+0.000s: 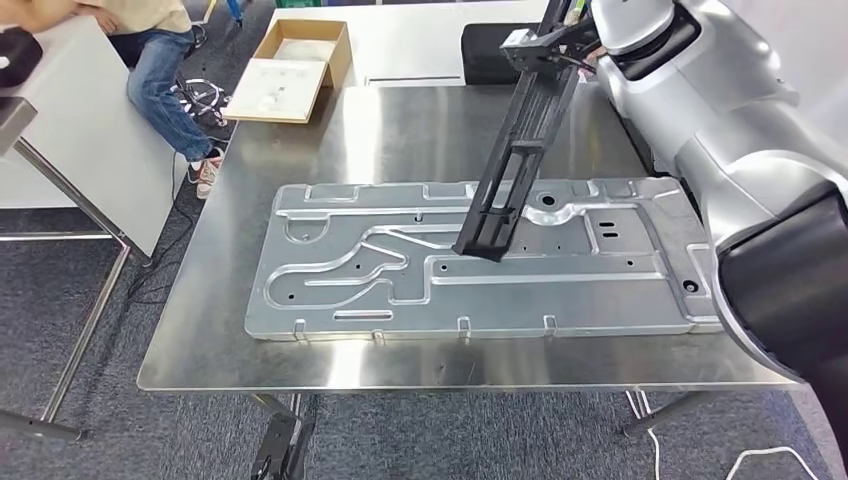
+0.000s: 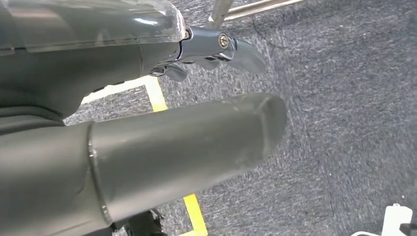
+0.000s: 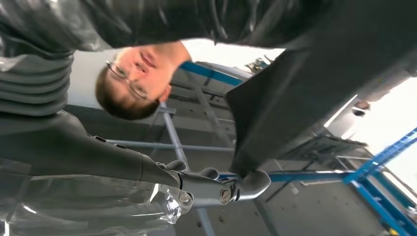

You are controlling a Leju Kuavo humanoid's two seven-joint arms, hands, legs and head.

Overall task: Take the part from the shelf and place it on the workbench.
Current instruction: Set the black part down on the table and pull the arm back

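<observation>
Head view, from the left: my left hand (image 2: 162,147) hangs over carpet in its wrist view, holding nothing, fingers straight and apart. On the desk (image 1: 300,370) lies a large pressed metal panel (image 1: 380,270). Above its right half my right hand (image 3: 216,187) grips the long black part (image 1: 520,150) by its upper end, lower tip just over the panel. I judge I should lower slowly, tilting it flat, then let go.
</observation>
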